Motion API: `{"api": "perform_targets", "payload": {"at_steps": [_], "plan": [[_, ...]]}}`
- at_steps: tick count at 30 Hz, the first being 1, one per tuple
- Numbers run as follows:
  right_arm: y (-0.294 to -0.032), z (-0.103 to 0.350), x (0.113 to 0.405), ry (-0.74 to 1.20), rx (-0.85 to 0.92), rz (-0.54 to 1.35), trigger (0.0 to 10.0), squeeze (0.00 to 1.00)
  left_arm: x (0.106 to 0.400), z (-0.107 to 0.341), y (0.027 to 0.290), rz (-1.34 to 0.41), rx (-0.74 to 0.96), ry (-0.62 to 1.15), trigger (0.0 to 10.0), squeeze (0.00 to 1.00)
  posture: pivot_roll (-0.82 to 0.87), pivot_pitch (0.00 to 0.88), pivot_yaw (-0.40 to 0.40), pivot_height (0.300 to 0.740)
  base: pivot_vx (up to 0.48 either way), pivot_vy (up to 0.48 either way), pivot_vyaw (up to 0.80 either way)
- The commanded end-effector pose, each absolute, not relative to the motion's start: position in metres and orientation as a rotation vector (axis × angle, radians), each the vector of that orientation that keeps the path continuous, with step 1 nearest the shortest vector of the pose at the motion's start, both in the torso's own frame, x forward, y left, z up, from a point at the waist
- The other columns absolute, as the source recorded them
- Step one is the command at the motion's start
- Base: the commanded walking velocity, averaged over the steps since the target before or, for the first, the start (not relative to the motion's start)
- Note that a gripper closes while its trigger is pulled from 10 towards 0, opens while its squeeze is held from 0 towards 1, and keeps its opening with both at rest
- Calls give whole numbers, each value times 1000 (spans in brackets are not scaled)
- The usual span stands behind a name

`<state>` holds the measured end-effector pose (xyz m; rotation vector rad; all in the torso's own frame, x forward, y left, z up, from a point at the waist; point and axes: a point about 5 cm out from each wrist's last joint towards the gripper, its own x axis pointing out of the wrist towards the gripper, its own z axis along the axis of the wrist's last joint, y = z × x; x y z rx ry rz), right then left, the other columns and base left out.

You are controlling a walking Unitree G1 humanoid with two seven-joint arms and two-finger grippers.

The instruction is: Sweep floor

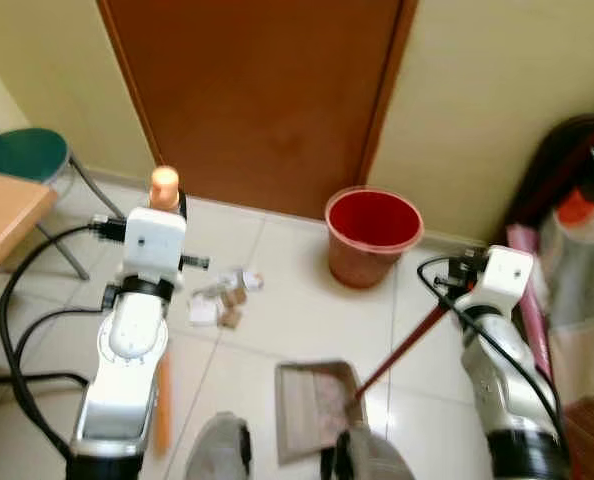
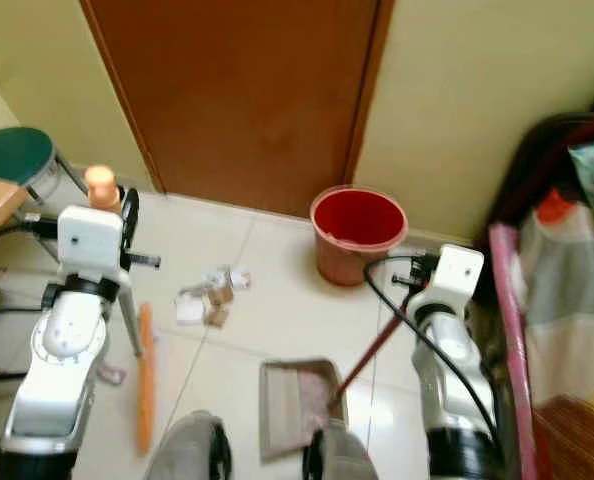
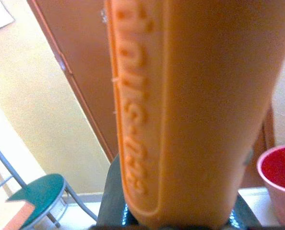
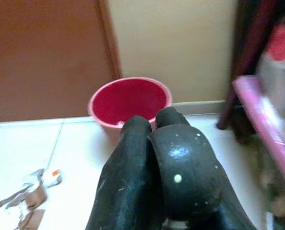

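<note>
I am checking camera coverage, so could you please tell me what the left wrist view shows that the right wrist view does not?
Left wrist view: the orange broom handle close up, with raised lettering, and a green chair. Right wrist view: the right gripper with fingers together, scraps of litter on the tiles, and a pink bed edge. Both: the red bucket, the brown door and the yellow wall.
</note>
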<state>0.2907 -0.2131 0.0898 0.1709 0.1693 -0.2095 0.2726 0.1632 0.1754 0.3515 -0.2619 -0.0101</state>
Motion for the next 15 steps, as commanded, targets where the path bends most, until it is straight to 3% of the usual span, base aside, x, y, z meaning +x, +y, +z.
{"api": "perform_targets", "payload": {"at_steps": [1,5,15], "plan": [[-211,86,290,188,183,-210,10000,0,272,188,161,-16,356,-328,10000,0,-1,105,-44,740,-330,0,0],[-211,85,291,185,187,-213,10000,0,271,180,161,-19,330,-302,10000,0,0,102,-43,740,-302,0,0],[-209,85,291,179,193,-216,10000,0,267,160,162,-35,265,-249,10000,0,-7,93,-34,740,0,0,0]]}}
